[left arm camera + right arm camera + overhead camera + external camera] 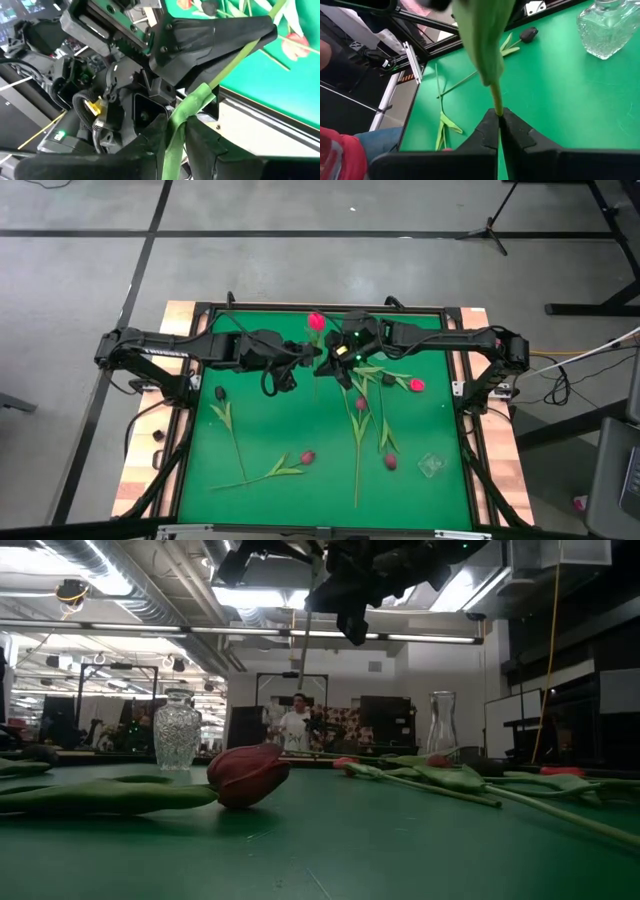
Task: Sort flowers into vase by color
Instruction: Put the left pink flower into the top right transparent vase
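Note:
A pink-red tulip (316, 321) is held in the air over the table's far middle by both grippers. My left gripper (306, 356) and my right gripper (334, 360) meet there, each shut on its green stem. The stem shows in the left wrist view (235, 57), and a leaf on it shows in the right wrist view (485, 40). Other tulips lie flat on the green mat: a dark one (220, 393), maroon ones (307, 457) (390, 462) (361, 404) and a pink one (417, 385). A clear glass vase (432, 465) stands at the near right. My left gripper pinches the stem between its two fingers where a leaf wraps it (176, 131). The flower is lifted clear of the table. My right gripper pinches the bare stem (497, 109) just below the leaf, between its two fingertips. It also shows on the stem in the left wrist view (247, 45). The fingers lie across the stem.
The low view shows a cut-glass vase (178, 730) and a taller clear vase (443, 725) standing on the mat, and a maroon tulip (245, 775) lying close to the camera. A person (296, 725) stands far off in the room. The mat has a raised black frame (180, 430).

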`<state>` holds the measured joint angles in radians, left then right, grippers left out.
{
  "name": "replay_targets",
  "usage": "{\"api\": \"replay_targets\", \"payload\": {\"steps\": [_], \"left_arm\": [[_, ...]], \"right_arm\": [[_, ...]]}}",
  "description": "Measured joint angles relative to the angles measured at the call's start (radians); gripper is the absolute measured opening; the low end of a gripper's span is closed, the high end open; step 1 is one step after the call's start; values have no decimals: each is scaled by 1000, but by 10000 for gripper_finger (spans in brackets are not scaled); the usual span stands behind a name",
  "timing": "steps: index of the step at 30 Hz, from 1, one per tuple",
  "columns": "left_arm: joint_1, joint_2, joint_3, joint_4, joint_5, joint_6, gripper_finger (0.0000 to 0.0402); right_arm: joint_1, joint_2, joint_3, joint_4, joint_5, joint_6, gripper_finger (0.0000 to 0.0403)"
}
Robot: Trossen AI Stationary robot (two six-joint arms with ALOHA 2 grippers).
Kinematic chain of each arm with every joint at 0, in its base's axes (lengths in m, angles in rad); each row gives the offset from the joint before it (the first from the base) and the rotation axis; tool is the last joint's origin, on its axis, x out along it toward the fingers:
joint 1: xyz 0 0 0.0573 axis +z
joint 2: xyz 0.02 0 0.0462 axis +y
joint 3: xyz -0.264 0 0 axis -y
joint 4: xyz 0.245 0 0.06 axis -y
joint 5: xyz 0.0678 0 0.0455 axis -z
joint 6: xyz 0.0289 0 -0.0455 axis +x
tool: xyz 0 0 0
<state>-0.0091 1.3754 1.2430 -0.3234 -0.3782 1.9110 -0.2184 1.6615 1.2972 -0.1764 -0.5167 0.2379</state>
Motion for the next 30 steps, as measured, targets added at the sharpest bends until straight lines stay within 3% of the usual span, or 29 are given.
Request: {"api": "replay_targets", "payload": {"steps": [13,30], "left_arm": [[-25,0,0,2,-19,0,64],[-41,0,0,-5,-83,-184,64]], "right_arm": [[2,1,0,-7,-19,15,8],[2,2,1,-7,-19,19,9]]}}
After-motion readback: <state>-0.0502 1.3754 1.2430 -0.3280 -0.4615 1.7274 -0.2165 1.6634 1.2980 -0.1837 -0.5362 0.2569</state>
